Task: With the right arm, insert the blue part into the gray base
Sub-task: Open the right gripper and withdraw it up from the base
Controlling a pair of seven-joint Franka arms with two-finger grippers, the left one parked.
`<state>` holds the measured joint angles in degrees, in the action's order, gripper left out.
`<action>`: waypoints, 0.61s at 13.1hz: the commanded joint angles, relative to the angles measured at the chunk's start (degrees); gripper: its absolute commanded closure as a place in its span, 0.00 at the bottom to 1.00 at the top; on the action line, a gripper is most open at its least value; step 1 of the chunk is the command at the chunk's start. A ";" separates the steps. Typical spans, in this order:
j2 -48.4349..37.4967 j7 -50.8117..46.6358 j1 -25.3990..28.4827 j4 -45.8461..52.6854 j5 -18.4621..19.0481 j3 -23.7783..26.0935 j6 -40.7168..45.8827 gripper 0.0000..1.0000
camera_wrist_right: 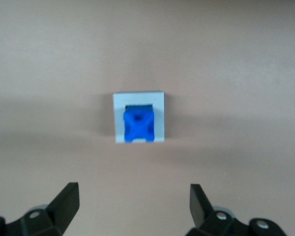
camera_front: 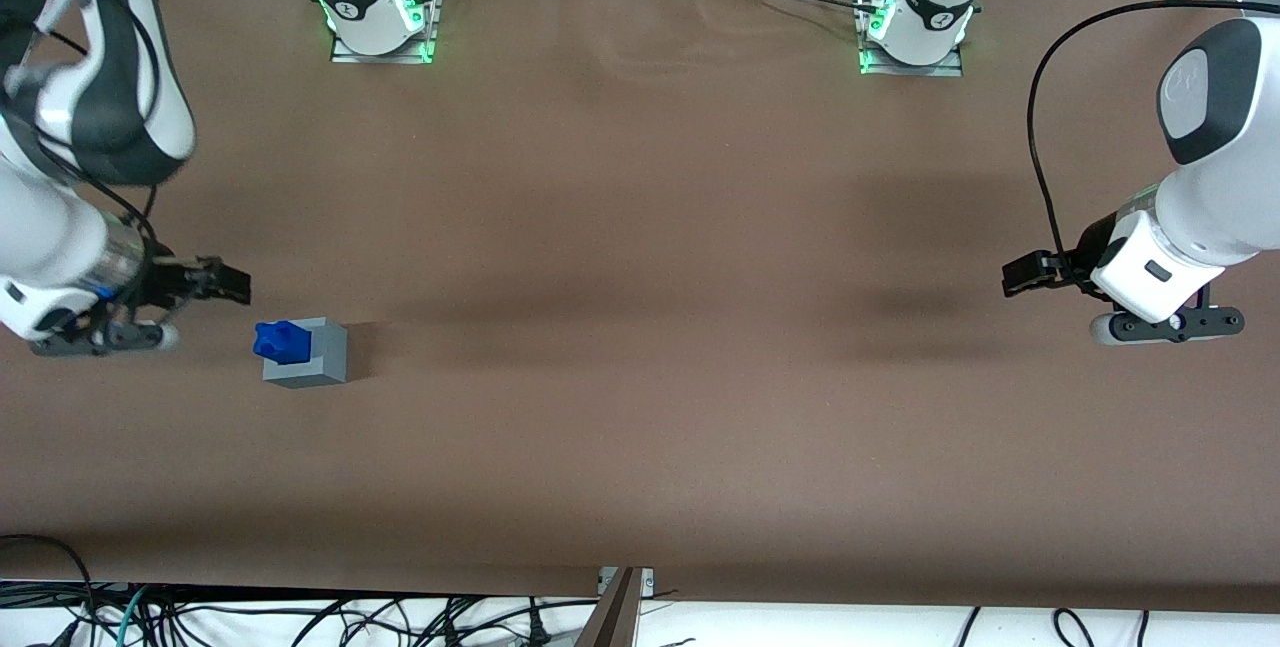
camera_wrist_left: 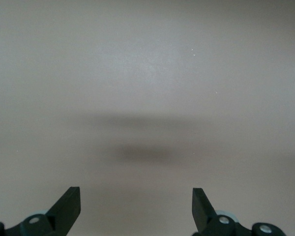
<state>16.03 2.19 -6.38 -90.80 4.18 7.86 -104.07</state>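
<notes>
The gray base (camera_front: 310, 357) stands on the brown table toward the working arm's end. The blue part (camera_front: 280, 340) sits in the socket on its top, its lumpy top standing proud of the cube. In the right wrist view the blue part (camera_wrist_right: 138, 125) fills the socket of the gray base (camera_wrist_right: 160, 118), seen from above. The right arm's gripper (camera_front: 225, 283) hovers beside the base, apart from it, a little farther from the front camera. Its fingers (camera_wrist_right: 66, 201) are spread wide, and the gripper (camera_wrist_right: 134, 199) is open with only bare table between them.
The brown table (camera_front: 640, 377) stretches from the base toward the parked arm's end. Two arm mounts (camera_front: 380, 22) with green lights stand at the table's edge farthest from the front camera. Cables lie below the near edge (camera_front: 300, 617).
</notes>
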 commanded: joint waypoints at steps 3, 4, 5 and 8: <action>-11.53 0.45 -0.21 2.27 -4.17 -0.65 13.79 0.01; -13.64 0.28 -0.21 2.56 -5.84 -0.92 14.67 0.01; -15.40 0.45 -0.21 2.12 -6.37 -0.92 16.16 0.01; -19.19 0.97 3.11 0.11 -5.77 -5.56 19.51 0.01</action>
<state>-1.20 2.23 -5.87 -88.51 -0.93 5.67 -85.54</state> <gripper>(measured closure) 0.004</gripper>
